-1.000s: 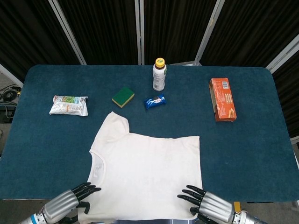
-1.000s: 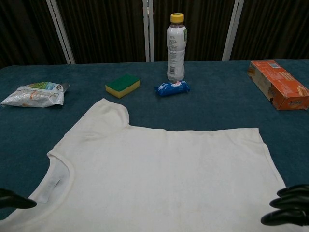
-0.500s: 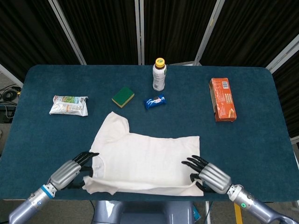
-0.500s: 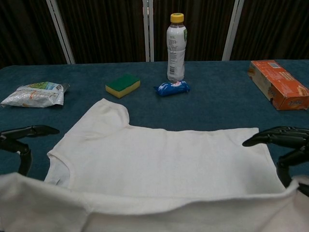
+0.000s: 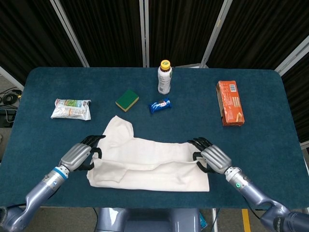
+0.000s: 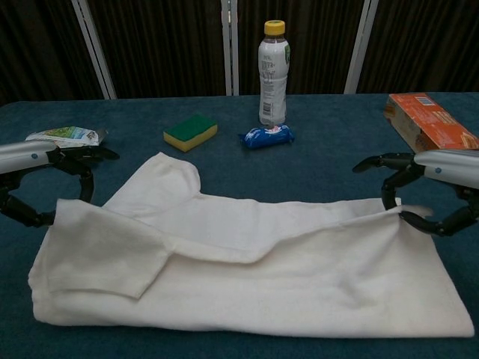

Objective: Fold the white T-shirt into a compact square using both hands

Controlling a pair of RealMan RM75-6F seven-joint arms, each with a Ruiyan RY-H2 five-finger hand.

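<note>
The white T-shirt (image 5: 154, 166) (image 6: 247, 277) lies on the blue table (image 5: 263, 145), folded lengthwise, with its near half laid over the far half. One sleeve sticks out at the far left. My left hand (image 5: 81, 153) (image 6: 52, 161) grips the folded layer's left corner between thumb and fingers. At the shirt's right end, my right hand (image 5: 212, 157) (image 6: 430, 168) grips the other corner of that layer the same way. Both held corners sit slightly raised off the cloth below.
Beyond the shirt are a white bottle with a yellow cap (image 5: 165, 77) (image 6: 273, 72), a green-and-yellow sponge (image 5: 127, 100) (image 6: 191, 132) and a blue snack pack (image 5: 160, 105) (image 6: 267, 137). An orange box (image 5: 230, 102) (image 6: 432, 140) lies far right, a white packet (image 5: 71, 109) (image 6: 63, 135) far left.
Both hands took hold of the shirt's near edge at the table front and carried it away from me over the shirt. The shirt now lies doubled over.
</note>
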